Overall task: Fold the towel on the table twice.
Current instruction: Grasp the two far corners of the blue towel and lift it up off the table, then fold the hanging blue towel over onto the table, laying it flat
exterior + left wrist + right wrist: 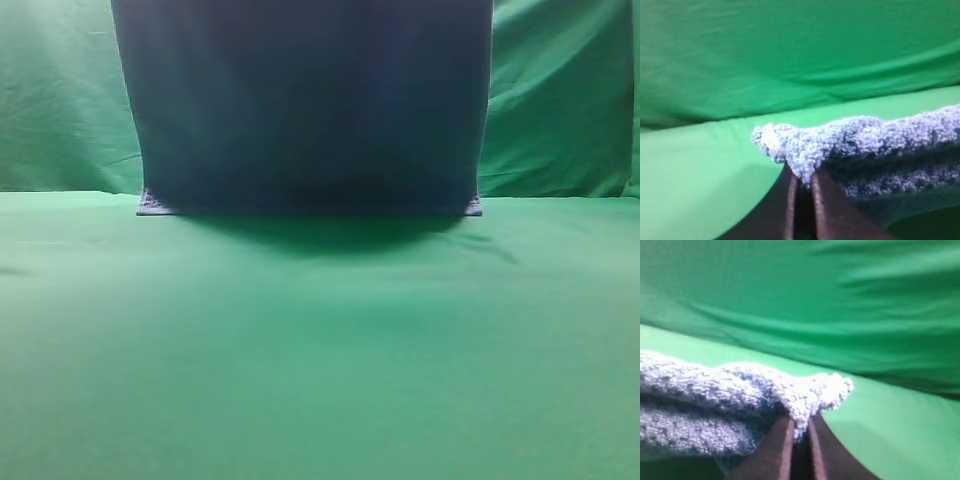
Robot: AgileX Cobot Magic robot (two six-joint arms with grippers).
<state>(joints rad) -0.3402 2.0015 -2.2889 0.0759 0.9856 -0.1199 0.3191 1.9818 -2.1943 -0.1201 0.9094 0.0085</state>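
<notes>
In the high view the towel [305, 100] hung as a broad dark sheet that filled the upper middle from about ten o'clock round to two o'clock, its top running out of frame. Its lower edge reached the far part of the table [320, 380], where two pale hem corners showed, one at the left end and one at the right, and a soft shadow lay on the green cloth just in front of it. Behind the sheet, to either side, stood the wrinkled curtain [60, 110]. Neither gripper could be made out in that view. In the left wrist view the left gripper [801, 182] rose from six o'clock, its two dark fingers [782, 205] drawn close together and pinching a bumpy blue corner of the towel [805, 145]. From that corner the doubled edge ran off toward three o'clock, a lower layer in shade beneath the upper one. The table [695, 175] lay pale green toward eight o'clock, and the curtain [790, 55] filled the upper half. In the right wrist view the right gripper [800, 427] mirrored this: its fingers [771, 450] came up from six o'clock, nearly closed, nipping the other corner of the towel [810, 392]. The towel stretched away toward nine o'clock in two layers. The table [890, 430] showed toward four o'clock, and the curtain [815, 295] spread across twelve o'clock.
</notes>
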